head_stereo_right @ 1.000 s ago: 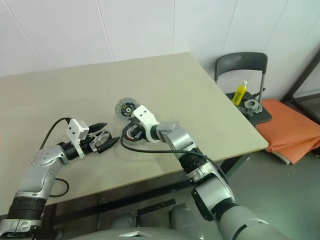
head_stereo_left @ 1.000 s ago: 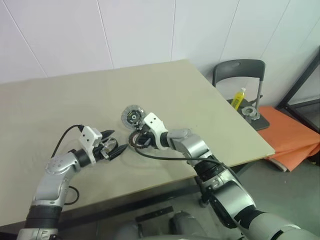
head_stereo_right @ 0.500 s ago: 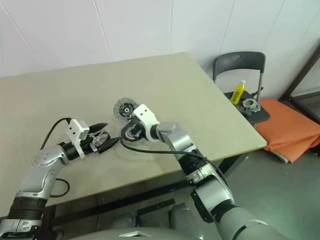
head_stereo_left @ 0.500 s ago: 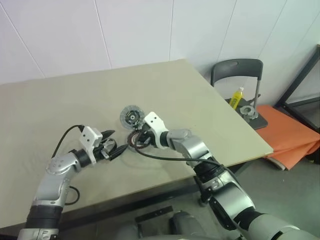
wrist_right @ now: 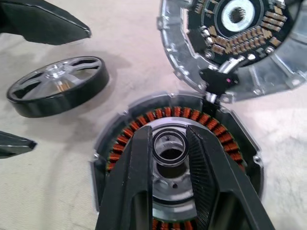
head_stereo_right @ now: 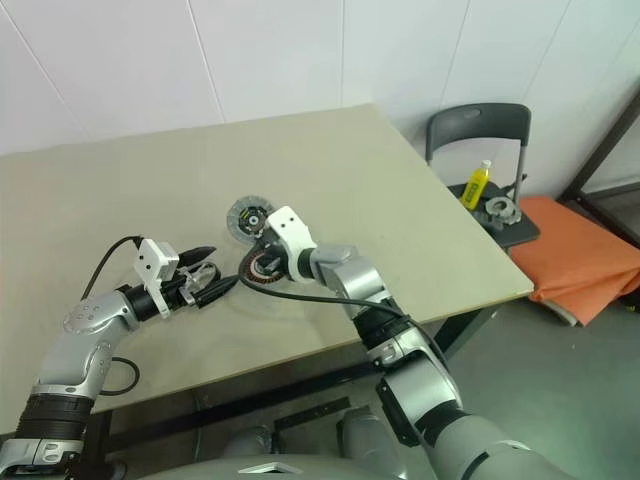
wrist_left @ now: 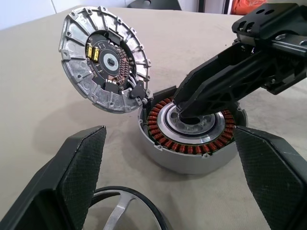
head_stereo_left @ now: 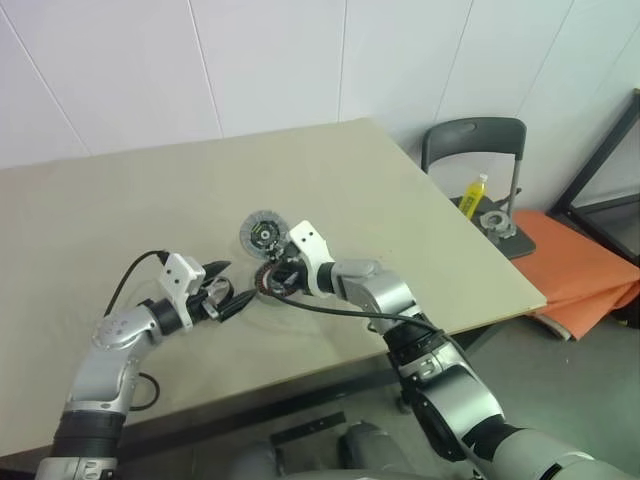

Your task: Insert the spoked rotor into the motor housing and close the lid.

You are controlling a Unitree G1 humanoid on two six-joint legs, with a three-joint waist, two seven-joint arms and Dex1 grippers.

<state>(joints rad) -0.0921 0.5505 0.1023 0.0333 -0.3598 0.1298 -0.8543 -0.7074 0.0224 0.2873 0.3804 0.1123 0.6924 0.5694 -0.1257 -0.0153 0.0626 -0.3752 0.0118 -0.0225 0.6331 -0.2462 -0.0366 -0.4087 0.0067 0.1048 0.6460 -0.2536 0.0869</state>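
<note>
Spoked rotor [wrist_right: 57,85] between left claw [wrist_left: 163,191] fingers, right claw [wrist_right: 170,143] blocking housing [wrist_left: 192,139]

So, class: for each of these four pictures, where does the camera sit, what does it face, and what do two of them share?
Left and right eye views: head, looking down at table; both arms show.
Left wrist view: along open left gripper at motor housing, lid; spoked rotor between its fingers.
Right wrist view: over right gripper, fingers around housing's centre ring.
Shared: housing, lid, rotor.

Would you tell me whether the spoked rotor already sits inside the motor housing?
No, the spoked rotor lies on the table beside the motor housing, whose copper windings are uncovered.
</note>
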